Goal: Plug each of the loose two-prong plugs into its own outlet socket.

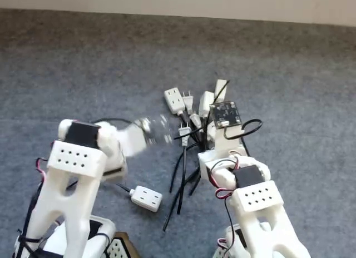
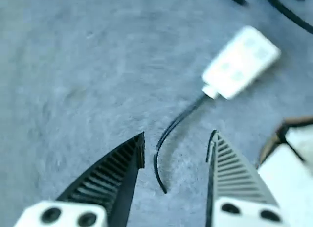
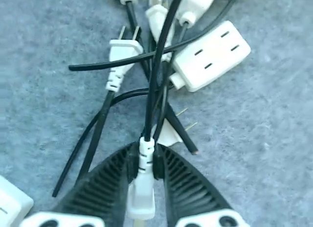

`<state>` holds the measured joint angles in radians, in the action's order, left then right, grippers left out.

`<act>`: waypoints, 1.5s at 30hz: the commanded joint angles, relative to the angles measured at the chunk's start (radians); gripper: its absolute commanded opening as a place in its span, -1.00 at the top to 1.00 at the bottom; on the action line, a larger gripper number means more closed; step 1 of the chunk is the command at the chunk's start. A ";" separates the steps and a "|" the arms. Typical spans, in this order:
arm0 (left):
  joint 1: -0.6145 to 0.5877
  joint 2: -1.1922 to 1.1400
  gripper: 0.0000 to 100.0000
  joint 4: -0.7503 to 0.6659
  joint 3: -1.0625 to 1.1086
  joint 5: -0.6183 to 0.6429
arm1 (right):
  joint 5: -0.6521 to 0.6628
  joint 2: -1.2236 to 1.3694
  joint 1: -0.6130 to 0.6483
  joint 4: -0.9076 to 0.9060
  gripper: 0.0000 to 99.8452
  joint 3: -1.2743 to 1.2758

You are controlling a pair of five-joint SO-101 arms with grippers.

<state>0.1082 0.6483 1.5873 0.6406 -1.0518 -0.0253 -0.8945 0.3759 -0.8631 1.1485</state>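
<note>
My right gripper [image 3: 144, 156] is shut on a white two-prong plug [image 3: 141, 192], holding its body, and its black cord runs away over the cable pile. Its prongs are hidden. Another white plug [image 3: 122, 50] lies with prongs showing beside a white outlet socket block [image 3: 211, 56]. A third plug [image 3: 168, 133] lies under the cords. My left gripper [image 2: 176, 145] is open above bare carpet, apart from a white outlet block [image 2: 242, 61] with a black cord. In the high view the left gripper [image 1: 150, 130] hangs left of the pile, and the right arm [image 1: 225, 114] is over the pile.
Grey carpet covers the floor. More white outlet blocks [image 1: 174, 100] [image 1: 146, 197] and tangled black cords [image 1: 183, 174] lie between the arms. An outlet block's corner [image 3: 10, 205] sits near my right gripper. Open carpet stretches to the far left and far right.
</note>
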 commanded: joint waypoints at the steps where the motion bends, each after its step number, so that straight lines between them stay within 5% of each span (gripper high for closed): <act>1: 0.130 0.008 0.55 0.061 0.039 -0.253 | -0.009 -0.019 -0.038 0.010 0.99 -0.067; 18: 0.309 0.004 0.42 -0.502 0.473 -0.209 | -0.008 -0.021 -0.120 0.012 0.99 -0.068; 23: 0.303 0.004 0.45 -0.559 0.539 -0.178 | -0.008 -0.021 -0.120 0.012 0.99 -0.068; 29: 0.300 0.004 0.82 -0.568 0.529 -0.164 | -0.006 -0.021 -0.120 0.012 0.99 -0.068; 37: 0.058 -0.013 0.86 -0.503 0.277 -0.147 | -0.008 -0.021 -0.120 0.010 0.99 -0.068; 45: -0.025 -0.443 0.87 -0.503 0.085 -0.173 | -0.008 -0.021 -0.120 0.010 0.99 -0.068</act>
<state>0.0974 0.4074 1.0764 0.8263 -1.2160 -0.0253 -0.8945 0.2670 -0.8631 1.1485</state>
